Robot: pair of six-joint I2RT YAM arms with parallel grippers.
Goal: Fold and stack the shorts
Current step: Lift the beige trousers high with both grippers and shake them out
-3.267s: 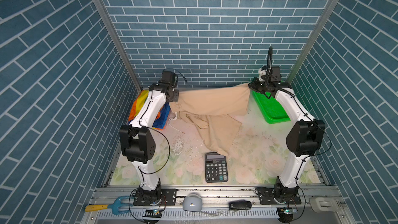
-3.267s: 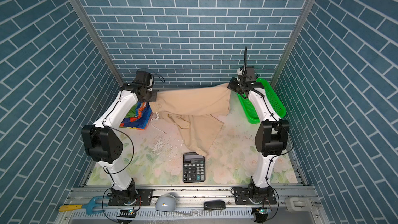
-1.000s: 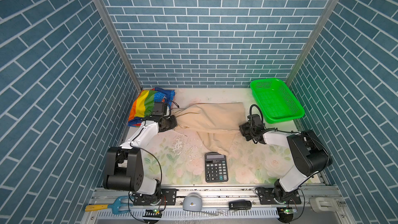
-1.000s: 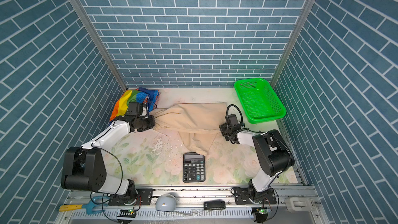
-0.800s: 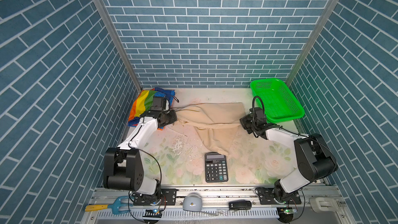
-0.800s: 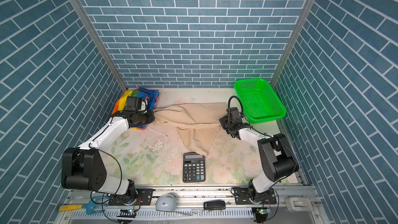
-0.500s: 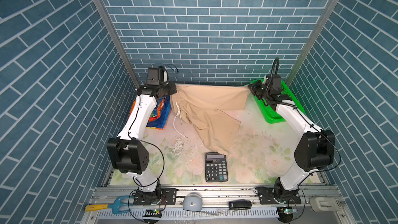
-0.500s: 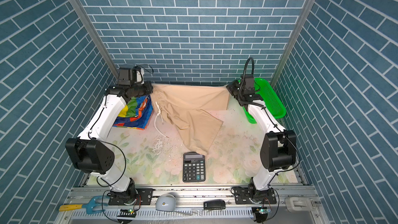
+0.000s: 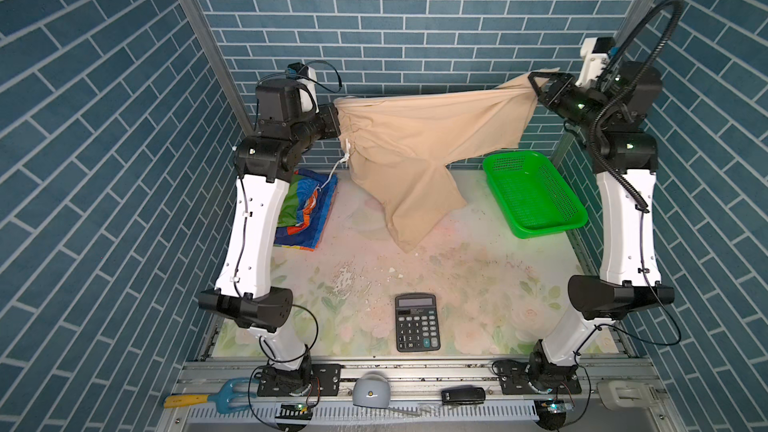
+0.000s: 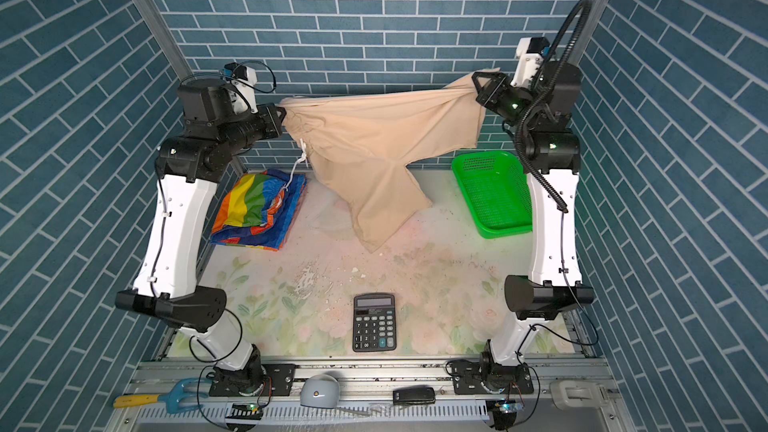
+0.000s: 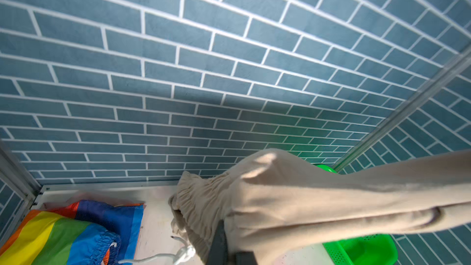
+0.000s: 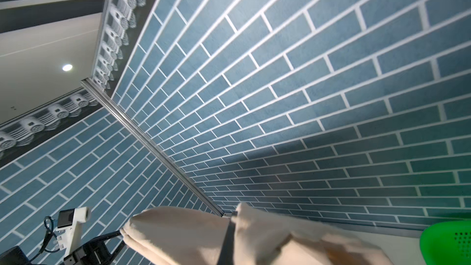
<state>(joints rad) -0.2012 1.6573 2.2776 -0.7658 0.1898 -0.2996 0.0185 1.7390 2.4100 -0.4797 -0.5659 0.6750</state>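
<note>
surface point(image 9: 478, 284): We judge the step in hand to be laying the beige shorts out flat for folding. The bare stretch from the centre toward 3 o'clock is the widest open room, so we would lower the cloth there.
beige shorts point(image 9: 415, 135): They are held aloft along the 12 o'clock side, stretched between both arms. One leg hangs toward the centre, and we cannot tell whether its tip touches the surface. We would let that leg land first, then bring both ends down together under even tension so no crease is trapped.
rainbow-striped shorts point(image 10: 257, 209): These lie folded at 10 o'clock, by the 9 o'clock edge. They look like the stack's base, so we would not drag cloth across them.
green mesh basket point(image 9: 550, 231): It sits at 2 o'clock beside the right arm. Its rim could catch the hem, so we would pass above it.
back wall point(image 9: 415, 35): It is close behind the cloth at 12 o'clock, so any travel must go toward 6 o'clock.
left gripper point(image 9: 336, 118): It is clamped on the gathered waist, high at 11 o'clock.
right gripper point(image 9: 534, 87): It is pinched on the far leg end, high at 1 o'clock.
calculator point(image 9: 417, 322): It lies at 6 o'clock, well apart from the cloth, and limits how far forward we can spread.
drawstring point(image 9: 338, 166): The white cord dangles from the waist over the rainbow-striped shorts, and we would watch that it does not snag.
</note>
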